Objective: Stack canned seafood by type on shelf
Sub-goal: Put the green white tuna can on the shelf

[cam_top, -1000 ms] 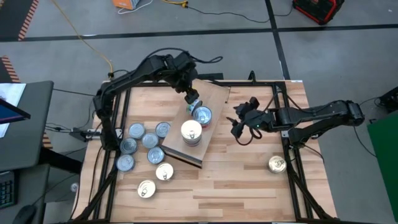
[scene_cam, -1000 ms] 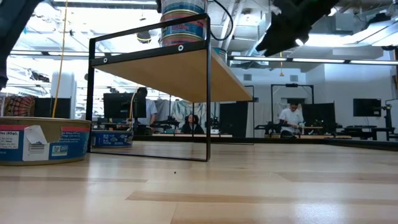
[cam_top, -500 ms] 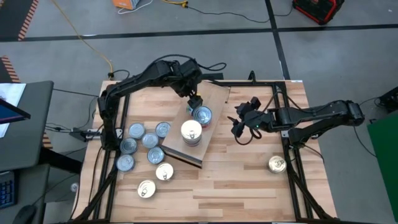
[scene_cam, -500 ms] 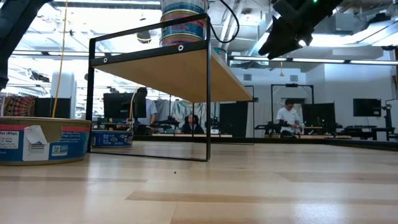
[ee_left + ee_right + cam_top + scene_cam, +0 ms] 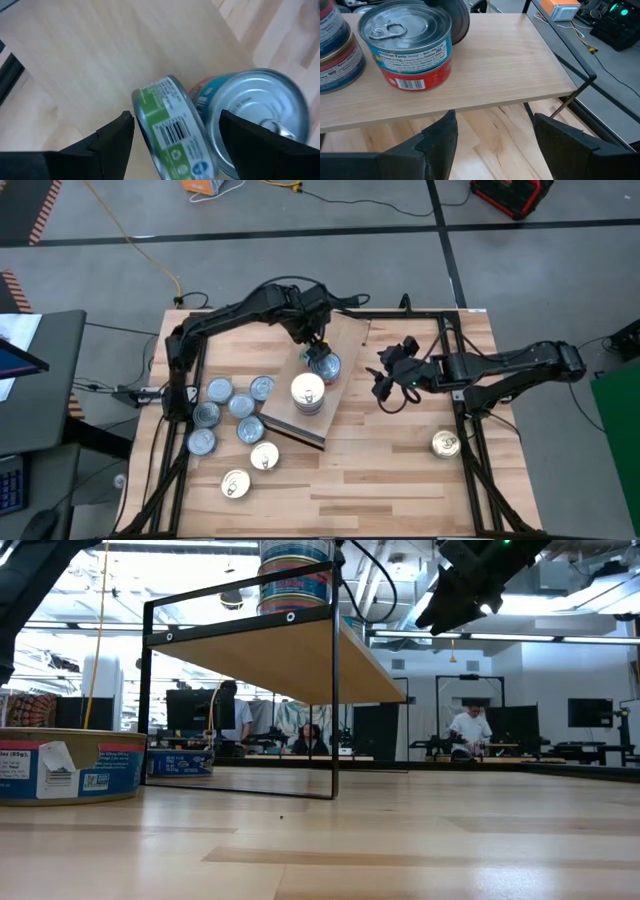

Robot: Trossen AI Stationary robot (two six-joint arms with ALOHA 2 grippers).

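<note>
The shelf point(image 5: 345, 335) is a light-wood board on a black wire frame point(image 5: 335, 700). On it stand a silver-topped tin with a teal and red label point(image 5: 326, 366) point(image 5: 407, 47) and a stack with a pale pull-tab lid point(image 5: 307, 392). My left gripper point(image 5: 318, 352) hangs over the shelf's far part, right beside the silver-topped tin, open around a green-labelled tin point(image 5: 172, 132). My right gripper point(image 5: 385, 385) point(image 5: 492, 135) hovers open to the right of the shelf, with nothing between its fingers. My left gripper has the green-labelled tin between its two open fingers point(image 5: 117, 132), one beside each flat face point(image 5: 139, 107). The fingers slant steeply down from above. The tin stands on edge with its labelled wall up, close against the silver-topped tin point(image 5: 260, 110). Whether its lower rim touches the shelf I cannot tell.
Several silver-topped tins point(image 5: 235, 412) lie on the table left of the shelf, and two pale-lidded ones point(image 5: 250, 470) near the front left. One more tin point(image 5: 446, 444) sits at the right. The near middle of the table point(image 5: 380, 480) is bare wood.
My left gripper has come down and a little toward the table's near and right edges, up against the silver-topped tin on the shelf. Its open fingers have come down around the green-labelled tin.
</note>
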